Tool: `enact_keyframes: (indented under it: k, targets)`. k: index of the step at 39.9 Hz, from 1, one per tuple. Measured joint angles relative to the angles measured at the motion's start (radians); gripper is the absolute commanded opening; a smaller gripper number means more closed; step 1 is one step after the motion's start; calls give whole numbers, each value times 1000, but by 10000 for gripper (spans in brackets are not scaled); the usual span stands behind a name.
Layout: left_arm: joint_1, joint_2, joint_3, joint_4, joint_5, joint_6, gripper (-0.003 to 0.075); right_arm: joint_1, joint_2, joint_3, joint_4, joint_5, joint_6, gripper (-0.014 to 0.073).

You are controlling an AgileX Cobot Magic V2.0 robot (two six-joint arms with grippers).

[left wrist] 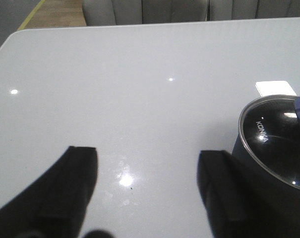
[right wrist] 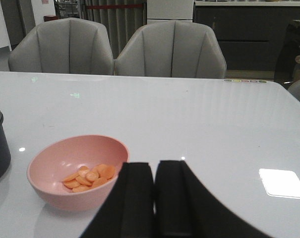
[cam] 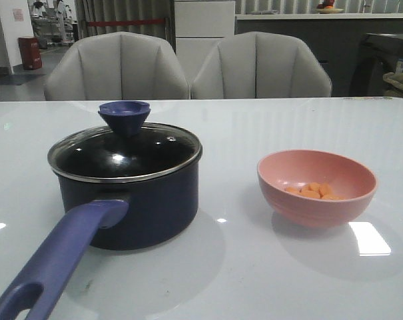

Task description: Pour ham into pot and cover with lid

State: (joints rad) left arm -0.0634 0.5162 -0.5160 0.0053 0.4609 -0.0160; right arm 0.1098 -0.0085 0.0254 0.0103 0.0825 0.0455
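Currently, pot left-center of front frame on tabletop, lid seated on it, ham in pink bowl at right, left claw spread apart, right claw closed together, holding nothing.

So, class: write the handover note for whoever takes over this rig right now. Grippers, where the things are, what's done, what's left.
Left gripper: open, empty, beside the pot.
Right gripper: shut, empty, near the pink bowl.
Ham: in the pink bowl, to the right of the pot.
Lid: sitting on the pot.
Done: nothing yet.
Left: lift the lid off, pour the ham into the pot, put the lid back.
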Motion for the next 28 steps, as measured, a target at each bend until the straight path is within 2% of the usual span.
enact_keyframes:
  k: [14, 19, 28]
  targets:
    - [0, 72, -3, -38, -30, 0, 630, 0, 0, 0, 0, 0, 0, 157]
    - [0, 136, -65, -43, 46, 0, 630, 0, 0, 0, 0, 0, 0, 157]
    - [0, 341, -293, -43, 268, 0, 630, 0, 0, 0, 0, 0, 0, 157]
